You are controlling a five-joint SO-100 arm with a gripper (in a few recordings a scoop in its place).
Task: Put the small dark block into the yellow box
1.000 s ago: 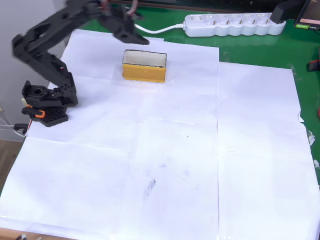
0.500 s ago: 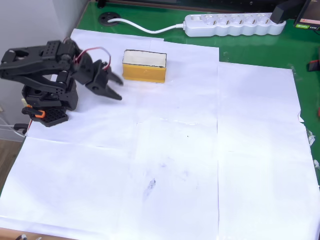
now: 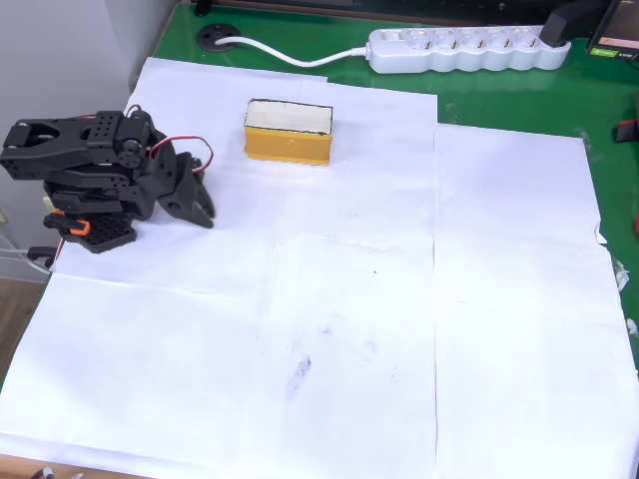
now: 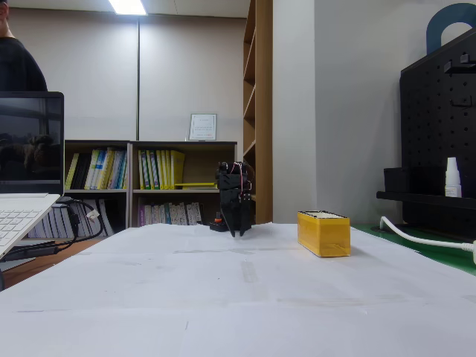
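Claw [image 3: 203,203] black plastic, tips low over white paper sheets [image 3: 349,299], open-or-closed unclear; rectangular yellow box [image 3: 289,132] apart.

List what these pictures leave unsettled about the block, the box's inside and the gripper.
- Small dark block: not made out on the white paper. Whether it lies inside the yellow box cannot be settled.
- Box interior: in the overhead view the slanted angle shows just a pale strip; in the fixed view the box's wall hides it.
- Gripper: folded by the arm's base, dark on dark, too small to tell open from shut.

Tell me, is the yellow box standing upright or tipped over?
Upright: the yellow box rests flat on the white paper, opening upward, cream inside visible from overhead.
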